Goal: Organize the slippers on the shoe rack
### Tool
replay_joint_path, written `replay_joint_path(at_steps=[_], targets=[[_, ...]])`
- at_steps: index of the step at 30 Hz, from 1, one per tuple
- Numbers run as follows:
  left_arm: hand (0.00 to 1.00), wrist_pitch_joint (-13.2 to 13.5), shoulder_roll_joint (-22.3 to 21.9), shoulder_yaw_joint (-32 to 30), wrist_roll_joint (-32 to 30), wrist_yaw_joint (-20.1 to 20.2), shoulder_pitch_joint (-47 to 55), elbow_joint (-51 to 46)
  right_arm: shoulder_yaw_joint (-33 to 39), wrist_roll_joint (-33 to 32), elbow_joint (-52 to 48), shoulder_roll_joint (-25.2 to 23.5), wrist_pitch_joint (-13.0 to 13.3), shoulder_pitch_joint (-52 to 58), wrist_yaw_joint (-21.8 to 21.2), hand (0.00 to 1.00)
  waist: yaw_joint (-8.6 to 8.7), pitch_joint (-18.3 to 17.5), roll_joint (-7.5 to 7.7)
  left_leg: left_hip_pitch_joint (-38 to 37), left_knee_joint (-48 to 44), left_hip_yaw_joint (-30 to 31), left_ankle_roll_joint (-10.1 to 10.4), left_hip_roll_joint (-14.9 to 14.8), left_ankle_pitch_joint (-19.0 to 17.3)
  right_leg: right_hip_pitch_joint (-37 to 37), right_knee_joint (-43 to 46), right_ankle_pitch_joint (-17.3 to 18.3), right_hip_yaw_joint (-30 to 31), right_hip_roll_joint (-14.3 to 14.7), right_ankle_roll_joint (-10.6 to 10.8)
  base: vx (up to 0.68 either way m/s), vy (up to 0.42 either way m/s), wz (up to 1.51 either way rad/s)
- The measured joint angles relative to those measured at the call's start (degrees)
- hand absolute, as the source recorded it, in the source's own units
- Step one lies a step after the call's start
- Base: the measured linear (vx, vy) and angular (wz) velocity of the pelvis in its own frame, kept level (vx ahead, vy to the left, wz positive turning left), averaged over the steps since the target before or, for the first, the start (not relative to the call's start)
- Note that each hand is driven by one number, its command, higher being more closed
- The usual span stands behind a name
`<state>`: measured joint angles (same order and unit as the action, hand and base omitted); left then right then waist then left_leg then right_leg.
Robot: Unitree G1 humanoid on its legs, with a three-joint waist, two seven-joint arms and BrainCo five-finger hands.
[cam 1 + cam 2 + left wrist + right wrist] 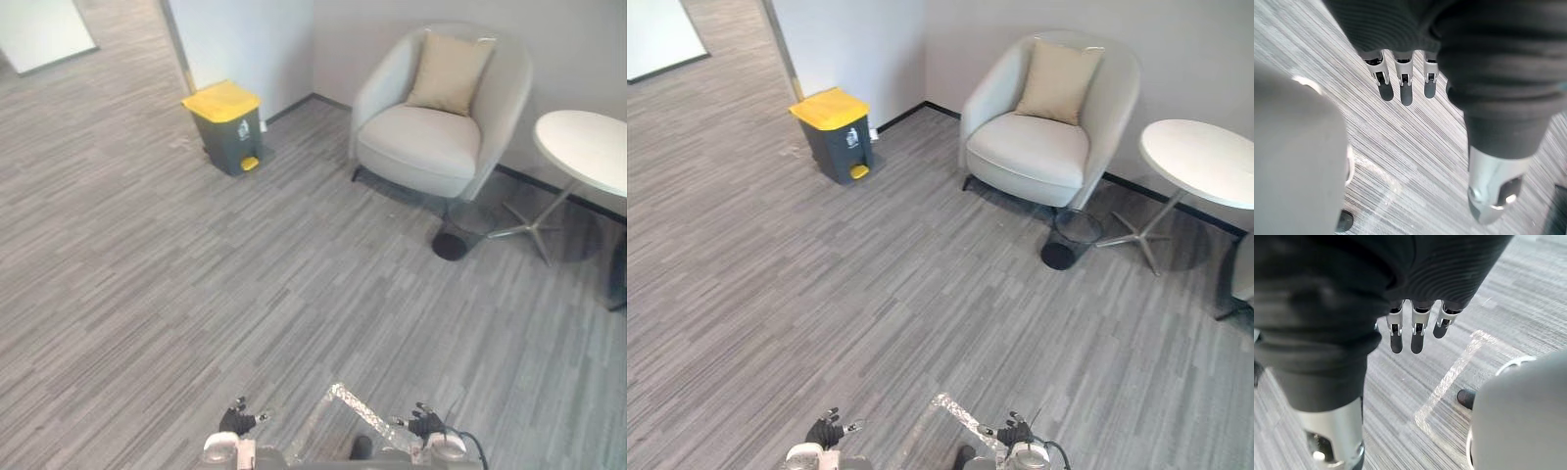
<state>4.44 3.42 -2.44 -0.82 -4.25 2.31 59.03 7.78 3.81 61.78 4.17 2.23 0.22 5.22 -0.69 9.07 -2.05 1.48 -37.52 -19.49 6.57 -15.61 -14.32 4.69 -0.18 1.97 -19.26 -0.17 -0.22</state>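
Note:
My left hand [236, 421] hangs low at the bottom of the eye views, fingers [1400, 83] straight and relaxed over the grey carpet, holding nothing. My right hand [423, 423] hangs beside it at the bottom right, its fingers [1417, 330] also straight and empty. Both hands stay apart from any object. A strip of clear tape [358, 406] marks the carpet between them.
A grey bin with a yellow lid [228, 125] stands by the far wall. A light armchair [431, 117] with a beige cushion [449, 71] sits at the back. A round white table [588, 147] stands at the right, a small black wire basket [458, 233] before it.

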Motion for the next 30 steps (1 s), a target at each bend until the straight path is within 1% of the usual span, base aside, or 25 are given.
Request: replay_joint_path(at_steps=[2, 3, 4, 5, 6, 7, 8, 9, 11, 13, 14, 15, 16, 17, 18, 20, 21, 23, 25, 26, 28, 30], targets=[[0.0, 0.02, 0.13, 0.11, 0.03, -0.02, -0.06, 0.03, 0.0, -0.05, -0.16, 0.1, 0.03, -0.03, 0.06, 0.0, -0.01, 0.26, -0.26, 1.2, -2.86, 2.25, -0.62, 0.46, 0.31, 0.47, -0.33, -0.67, 2.58, 0.59, -0.57, 0.07, -0.002, -0.65], [0.0, 0.06, 0.07, 0.15, -0.02, -0.03, -0.15, 0.06, 0.13, -0.07, -0.11, 0.08, 0.0, -0.18, 0.09, 0.0, -0.05, 0.35, 0.17, 1.38, -0.6, 7.55, -1.25, 3.54, -2.18, -0.13, -0.32, -1.09, 4.84, 0.15, -0.84, 0.08, 0.042, -0.71], [0.0, 0.09, -0.11, 0.2, -0.02, 0.04, -0.15, 0.03, 0.34, -0.03, -0.03, 0.27, -0.01, -0.35, 0.13, 0.0, -0.04, 0.3, 0.1, 1.43, 3.64, 11.63, -1.14, 6.22, -4.11, -0.92, -0.2, -1.79, 6.33, -0.28, -1.28, 0.07, 0.102, -0.76], [0.0, 0.16, -0.2, 0.2, 0.01, 0.01, -0.09, -0.02, 0.98, -0.04, 0.09, 0.4, -0.05, -0.36, 0.17, 0.0, -0.22, 0.29, 0.06, 1.43, 8.29, 15.14, -1.14, 8.74, -4.73, -1.56, -0.23, -2.23, 7.66, -0.66, -1.02, 0.02, 0.17, -0.79], [0.0, 0.13, -0.4, 0.21, 0.18, -0.06, -0.02, 0.04, 1.6, -0.34, 0.12, 0.46, -0.02, -0.27, 0.23, 0.0, -0.39, 0.41, -0.61, 0.86, 17.55, 19.31, -1.33, 10.76, -3.14, -2.17, -0.53, -2.89, 9.05, -0.67, -0.12, 0.02, 0.175, -0.87], [0.0, 0.1, -0.37, -0.04, 0.87, -0.05, -0.14, 0.09, 1.93, -0.45, -0.01, 0.31, -0.02, -0.32, 0.35, 0.0, -0.96, 0.6, -0.57, -0.86, 19.66, 18.07, -2.72, 11.39, -0.72, -1.42, -1.71, -3.91, 10.85, -0.77, 1.49, 0.05, 0.159, -0.74], [0.0, 0.15, -0.17, -0.11, 0.88, -0.04, 0.02, 0.1, 2.32, -0.45, -0.03, -0.19, -0.04, -0.08, 0.34, 0.0, -1.1, 0.27, 0.13, -1.62, 21.18, 17.27, -3.18, 12.01, -0.24, -1.05, -2.88, -4.51, 11.6, -0.97, 1.93, 0.06, 0.094, -0.51], [0.0, 0.09, -0.12, -0.61, 0.9, 0.01, 0.0, 0.26, 2.82, -0.4, -0.02, -0.8, -0.05, 0.11, 0.32, 0.0, -1.03, 0.09, 0.73, -1.93, 21.36, 16.33, -3.59, 12.4, -0.35, -0.59, -3.86, -5.32, 12.01, -1.33, 1.83, 0.09, 0.116, -0.32], [0.0, 0.09, -0.31, -1.98, 0.9, 0.12, 0.07, 0.21, 3.39, -0.27, -0.25, -1.23, -0.1, 0.62, 0.37, 0.0, -1.24, -0.24, 1.39, -3.09, 21.98, 14.19, -4.24, 12.44, -0.78, -0.75, -3.36, -5.24, 13.14, -1.69, 2.13, 0.1, 0.125, -0.37], [0.0, 0.06, -0.41, -2.78, 0.91, 0.46, 0.14, 0.28, 3.37, 0.32, -0.3, -1.31, -0.16, 0.66, 0.36, 0.0, -1.4, -0.27, 1.56, -4.61, 23.08, 12.91, -4.37, 12.42, -0.85, -1.11, -2.19, -4.71, 13.69, -1.76, 2.19, 0.11, 0.079, -0.39], [0.0, 0.05, -0.42, -2.83, 0.89, 0.78, 0.12, 0.26, 3.34, 0.71, -0.41, -1.28, -0.17, 0.63, 0.32, 0.0, -1.59, -0.25, 1.49, -5.69, 23.74, 11.23, -4.43, 11.86, -0.85, -2.91, 0.95, -3.56, 12.81, -1.98, 2.24, 0.09, 0.023, -0.55], [0.0, 0.04, -0.23, -3.06, 0.94, 0.94, 0.45, 0.18, 3.34, 0.7, -0.44, -1.41, -0.16, 0.32, 0.27, 0.0, -1.65, -0.29, 1.21, -6.05, 24.26, 9.14, -4.58, 11.3, -0.71, -5.93, 6.45, -0.78, 7.15, -2.94, 0.94, 0.09, 0.007, -0.57], [0.0, 0.04, -0.12, -3.25, 0.96, 0.94, 0.51, 0.17, 3.34, 0.7, -0.47, -1.58, -0.16, 0.23, 0.24, 0.0, -1.62, -0.3, 1.54, -6.35, 24.4, 8.66, -4.59, 11.32, -0.7, -6.83, 8.65, 0.52, 4.07, -3.66, 0.56, 0.07, -0.029, -0.49], [0.0, -0.12, 0.07, -3.25, 0.91, 0.95, 0.46, 0.25, 3.34, 0.7, -0.39, -1.92, -0.12, 0.28, 0.12, 0.0, -1.57, -0.34, 2.17, -7.23, 24.35, 7.81, -4.59, 11.37, -0.71, -7.78, 11.86, 2.13, -0.99, -4.95, -0.3, 0.1, -0.043, -0.3], [0.0, -0.17, 0.2, -3.16, 0.89, 0.97, 0.51, 0.56, 3.33, 0.73, -0.31, -1.85, -0.04, 0.39, -0.03, 0.0, -1.48, -0.46, 2.18, -7.92, 24.3, 8.29, -4.58, 11.33, -0.7, -7.73, 12.97, 2.54, -1.65, -4.9, -0.41, 0.1, -0.048, -0.23], [0.0, -0.15, 0.16, -3.1, 0.89, 0.97, 0.39, 1.24, 3.34, 0.73, -0.28, -1.56, 0.02, 0.24, -0.11, 0.0, -1.35, -0.69, 2.08, -7.8, 24.37, 9.6, -4.57, 11.24, -0.69, -7.92, 13.12, 2.86, -1.47, -4.66, -0.32, 0.11, -0.044, -0.07], [0.0, -0.15, -0.17, -3.07, 0.9, 0.96, 0.11, 1.23, 3.35, 0.72, -0.23, -1.27, 0.0, -0.08, -0.14, 0.0, -1.29, -0.4, 1.58, -7.5, 24.41, 9.68, -4.55, 11.24, -0.68, -8.25, 12.98, 2.85, -1.26, -4.6, -0.31, 0.07, -0.025, -0.06], [0.0, -0.12, -0.49, -2.97, 0.91, 0.95, -0.05, 1.24, 3.28, 0.74, 0.09, -0.75, -0.06, -0.5, -0.26, 0.0, -1.34, -0.15, 1.05, -7.35, 24.79, 9.66, -4.55, 11.41, -0.68, -8.75, 12.94, 2.85, -0.59, -4.57, -0.3, 0.01, 0.013, -0.12], [0.0, -0.12, -0.42, -2.89, 0.91, 0.93, -0.05, 1.25, 3.27, 0.73, 0.18, -0.76, -0.06, -0.5, -0.33, 0.0, -1.33, -0.14, 1.19, -7.65, 25.03, 9.58, -4.55, 11.51, -0.68, -8.75, 12.84, 2.82, 0.09, -4.45, -0.25, -0.01, 0.034, -0.12], [0.0, -0.09, -0.2, -2.68, 0.91, 0.93, -0.06, 1.23, 3.21, 0.74, 0.27, -0.76, -0.1, -0.53, -0.42, 0.0, -1.33, -0.1, 1.52, -7.68, 25.03, 9.35, -4.55, 11.56, -0.68, -8.76, 12.54, 2.61, 0.77, -4.32, 0.06, -0.03, 0.04, -0.09], [0.0, -0.08, 0.05, -2.67, 0.92, 0.89, -0.05, 1.23, 2.97, 0.73, 0.62, -0.77, -0.4, -0.68, -0.58, 0.0, -1.33, -0.29, 1.92, -7.59, 25.11, 9.15, -4.51, 11.52, -0.66, -8.58, 10.66, 2.03, 1.19, -3.98, 0.57, -0.07, 0.039, -0.08], [0.0, -0.08, 0.04, -2.65, 0.93, 0.77, 0.0, 1.2, 2.63, 0.74, 0.78, -0.86, -0.63, -0.77, -0.71, 0.0, -1.32, -0.49, 2.13, -7.66, 25.24, 9.12, -4.42, 11.03, -0.71, -7.63, 8.16, 1.04, 1.26, -3.15, 0.56, -0.06, 0.009, -0.01]])
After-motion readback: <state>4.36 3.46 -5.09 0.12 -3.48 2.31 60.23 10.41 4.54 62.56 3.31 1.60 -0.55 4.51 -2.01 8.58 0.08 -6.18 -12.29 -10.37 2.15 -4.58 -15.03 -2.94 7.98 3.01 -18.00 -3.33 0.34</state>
